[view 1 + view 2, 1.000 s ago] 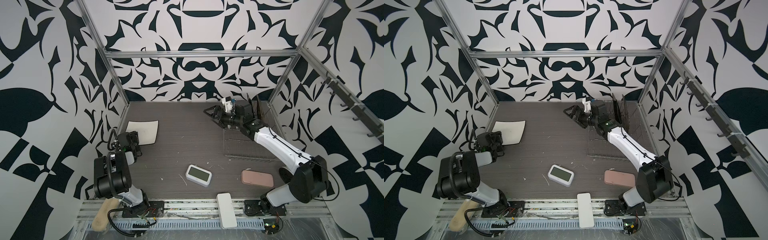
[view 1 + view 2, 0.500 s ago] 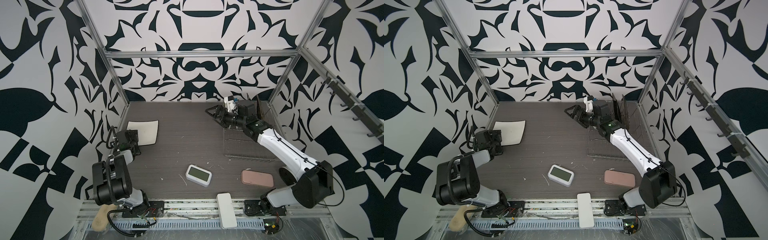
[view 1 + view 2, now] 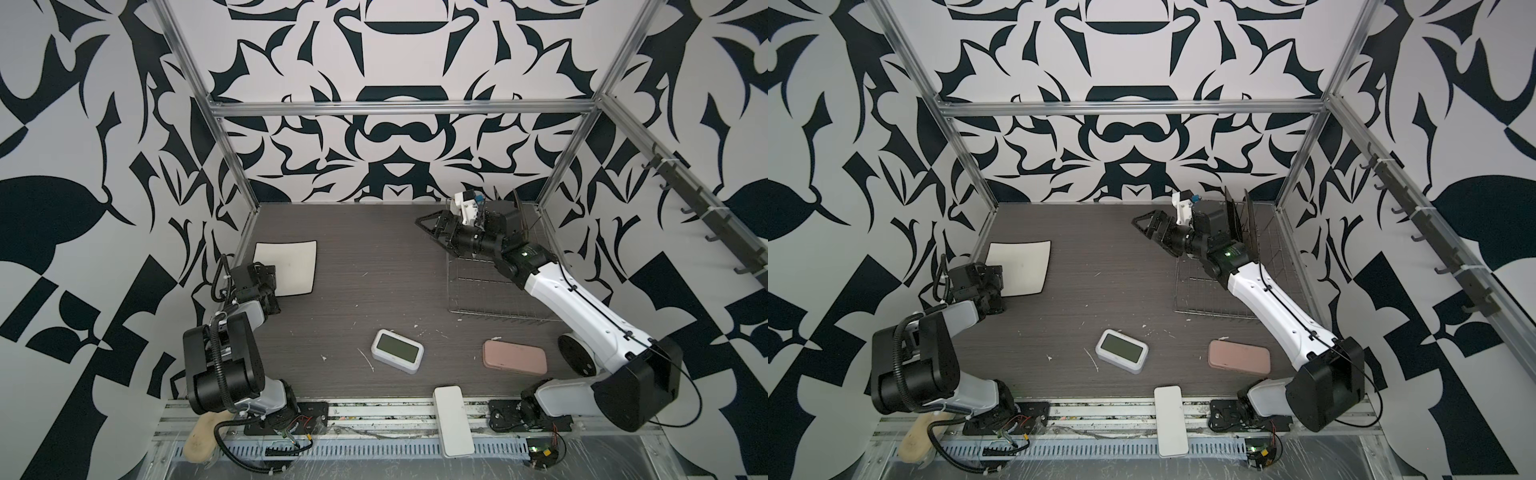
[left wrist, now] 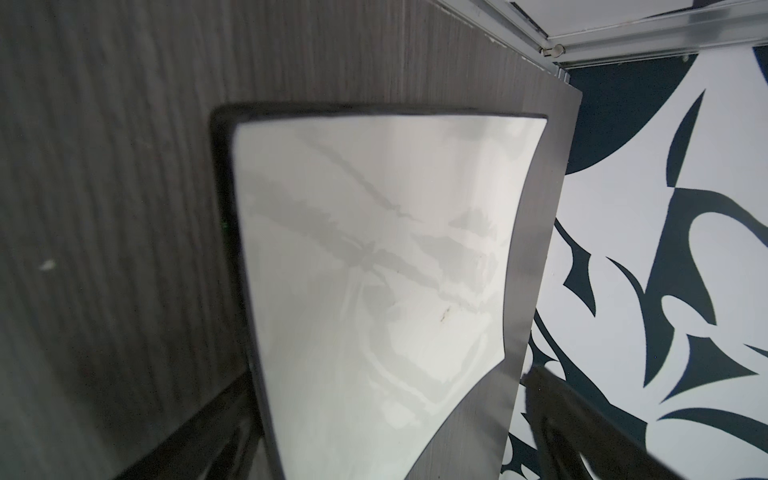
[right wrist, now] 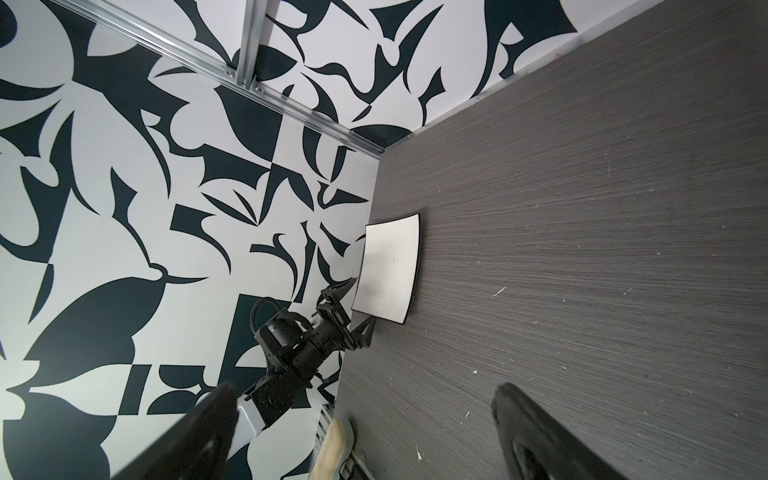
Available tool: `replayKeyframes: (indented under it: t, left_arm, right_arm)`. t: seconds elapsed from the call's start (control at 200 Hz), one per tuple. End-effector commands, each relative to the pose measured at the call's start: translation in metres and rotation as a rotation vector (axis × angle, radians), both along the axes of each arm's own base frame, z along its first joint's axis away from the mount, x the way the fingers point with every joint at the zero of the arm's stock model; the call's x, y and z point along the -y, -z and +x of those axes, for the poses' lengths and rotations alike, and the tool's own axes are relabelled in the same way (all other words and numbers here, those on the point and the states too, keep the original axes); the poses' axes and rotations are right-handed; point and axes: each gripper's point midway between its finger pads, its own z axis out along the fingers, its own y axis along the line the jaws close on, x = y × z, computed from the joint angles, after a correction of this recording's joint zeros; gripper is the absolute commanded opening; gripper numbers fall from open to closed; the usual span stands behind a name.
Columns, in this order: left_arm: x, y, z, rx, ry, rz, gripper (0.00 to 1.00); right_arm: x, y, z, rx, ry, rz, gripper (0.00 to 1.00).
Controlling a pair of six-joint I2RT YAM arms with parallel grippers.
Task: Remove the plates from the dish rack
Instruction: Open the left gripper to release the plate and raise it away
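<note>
Grip: my left end effector point(image 3: 272, 289) and right end effector point(image 3: 428, 230) both wide, empty.
Square white dark-edged plate point(image 3: 291, 266) lies flat just ahead of the left.

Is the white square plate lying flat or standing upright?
Flat: in both top views the white square plate lies face up on the table, outside the dish rack.

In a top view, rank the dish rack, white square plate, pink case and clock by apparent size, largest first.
1. dish rack, clearly largest.
2. white square plate.
3. pink case and clock: too alike to rank; both also lie nearer the camera than the plate.
</note>
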Motion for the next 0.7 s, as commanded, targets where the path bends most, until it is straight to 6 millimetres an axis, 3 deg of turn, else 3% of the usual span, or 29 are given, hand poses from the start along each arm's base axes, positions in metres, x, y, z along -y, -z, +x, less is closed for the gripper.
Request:
replayKeyframes:
  t: [0.0,0.46,0.69]
  left_arm:
    - [-0.004,-0.025,0.012,0.060,0.021,0.032,0.99]
    - [-0.001,-0.015,-0.013,-0.024,-0.010,0.007,0.99]
    - [0.001,-0.022,-0.031,-0.044,-0.012,0.027,0.99]
  right_arm:
    - [0.004,-0.013,-0.006,0.048,0.002,-0.008,0.99]
    - [0.017,-0.007,-0.011,0.043,0.047,-0.075,0.99]
    - [0.024,-0.001,-0.015,0.031,0.065,-0.119,0.99]
